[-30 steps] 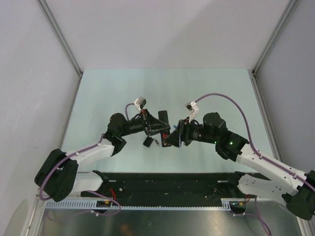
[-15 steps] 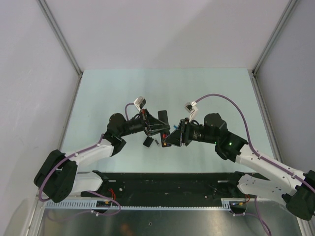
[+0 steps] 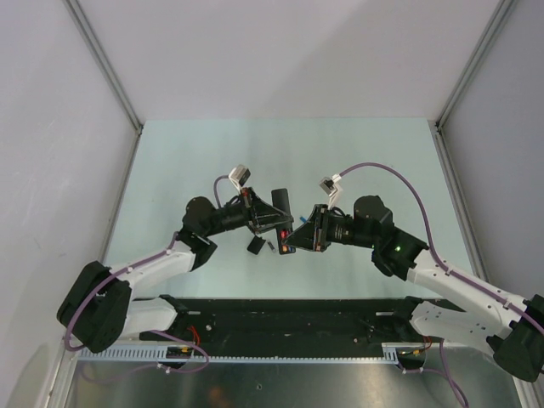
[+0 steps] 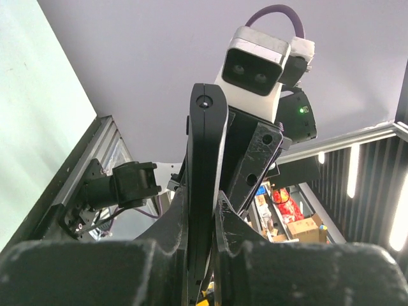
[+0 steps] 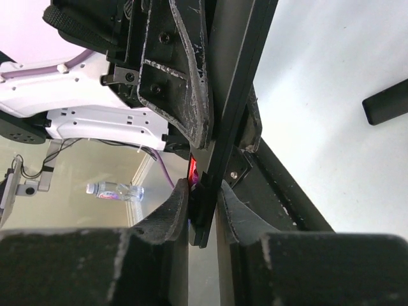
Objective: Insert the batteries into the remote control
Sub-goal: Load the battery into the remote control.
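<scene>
From above, the two arms meet over the middle of the pale green table (image 3: pixel 195 153). The left gripper (image 3: pixel 269 223) holds the remote control (image 3: pixel 280 202) off the surface, the black bar slanting up and away from its fingers. The right gripper (image 3: pixel 291 238) comes in from the other side and touches the bar's near end, where a red-orange battery (image 3: pixel 284 231) shows as a small bright spot. Just below the left gripper, a small black back panel (image 3: pixel 254 246) lies on the table, apart from both grippers. From the left wrist, the remote control (image 4: pixel 203 178) stands edge-on and upright, clamped tight between the left gripper's (image 4: pixel 203 223) jaws, which are drawn in narrow against its two faces. One scuffed finger (image 4: pixel 255 159) of the right gripper leans against it from behind, under the white wrist camera (image 4: pixel 252 67). From the right wrist, the bar (image 5: pixel 233 108) runs down into the right gripper (image 5: pixel 204 210), whose jaws are pulled close around its lower end. The red-orange battery (image 5: pixel 192 169) glows against the bar's left side, just above the fingertip. The back panel (image 5: pixel 387 102) lies off to the right.
</scene>
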